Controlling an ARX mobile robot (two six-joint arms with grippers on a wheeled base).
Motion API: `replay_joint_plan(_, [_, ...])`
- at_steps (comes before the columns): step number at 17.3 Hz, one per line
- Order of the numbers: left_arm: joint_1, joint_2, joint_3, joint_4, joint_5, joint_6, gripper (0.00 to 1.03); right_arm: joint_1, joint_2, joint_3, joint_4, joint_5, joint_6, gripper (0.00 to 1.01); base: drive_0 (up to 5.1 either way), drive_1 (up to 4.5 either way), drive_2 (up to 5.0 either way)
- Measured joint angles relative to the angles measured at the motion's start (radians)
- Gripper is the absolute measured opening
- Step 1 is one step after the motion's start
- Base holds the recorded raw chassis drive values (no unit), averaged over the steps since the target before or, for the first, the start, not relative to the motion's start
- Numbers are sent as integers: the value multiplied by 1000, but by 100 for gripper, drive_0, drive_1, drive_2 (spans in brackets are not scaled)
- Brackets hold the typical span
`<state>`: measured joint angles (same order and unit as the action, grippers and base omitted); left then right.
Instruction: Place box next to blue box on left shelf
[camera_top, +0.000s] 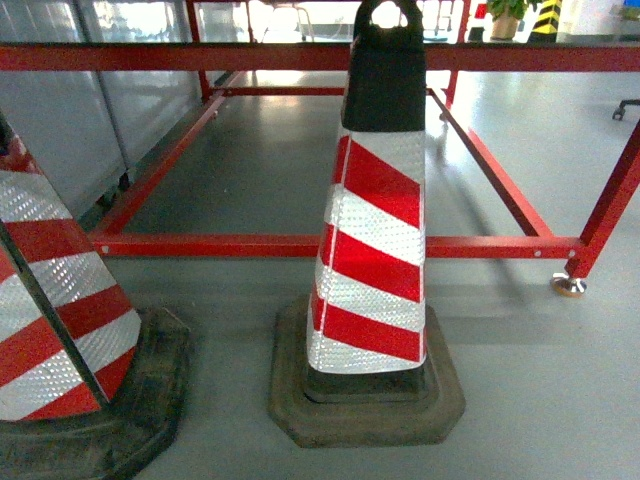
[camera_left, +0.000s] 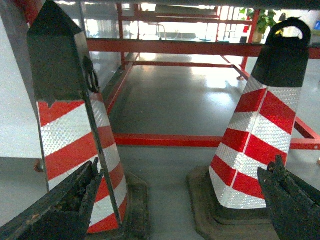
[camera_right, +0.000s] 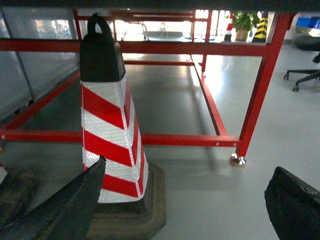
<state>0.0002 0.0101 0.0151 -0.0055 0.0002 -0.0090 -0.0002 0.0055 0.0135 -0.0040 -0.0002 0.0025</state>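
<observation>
Head view showed no blue crate and no roller shelf; neither task item appeared in any of the three views, so the crate's position relative to the fingers could not be established. Judged from the task wording alone, a box meant for a shelf would likely be rigid and bulky, best taken with both grippers on opposite walls or under the rim; this was unconfirmed.

Left gripper (camera_left: 182, 200) had its fingers spread wide apart, holding nothing. Right gripper (camera_right: 192, 202) likewise stood with fingers wide apart and empty. Both hung low above the grey floor (camera_top: 540, 400).

Directly ahead stood a red-and-white striped traffic cone (camera_top: 375, 230) with a black top and a dark rubber base. A second cone (camera_top: 50, 300) stood to its left, well apart from it at the base. Behind both ran a red metal frame (camera_top: 250, 245) on a levelling foot, with grey panels (camera_top: 90, 100) to the left. A potted plant (camera_right: 242, 22) stood far off.
</observation>
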Motion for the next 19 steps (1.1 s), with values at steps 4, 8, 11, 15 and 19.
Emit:
replay_joint_plan(4, [0,0,0,0,1,10,98,0,0,0,-1,0,0,98,0,0,0])
replay_joint_plan(8, [0,0,0,1,0,10,98,0,0,0,0,0,0,98,0,0,0])
replay_joint_plan(11, [0,0,0,1,0,10,98,0,0,0,-1,0,1,98,0,0,0])
replay_joint_plan(15, [0,0,0,0,0,10,98,0,0,0,-2,0,1,98,0,0,0])
replay_joint_plan(19, [0,0,0,0,0,10,98,0,0,0,-2,0,1,98,0,0,0])
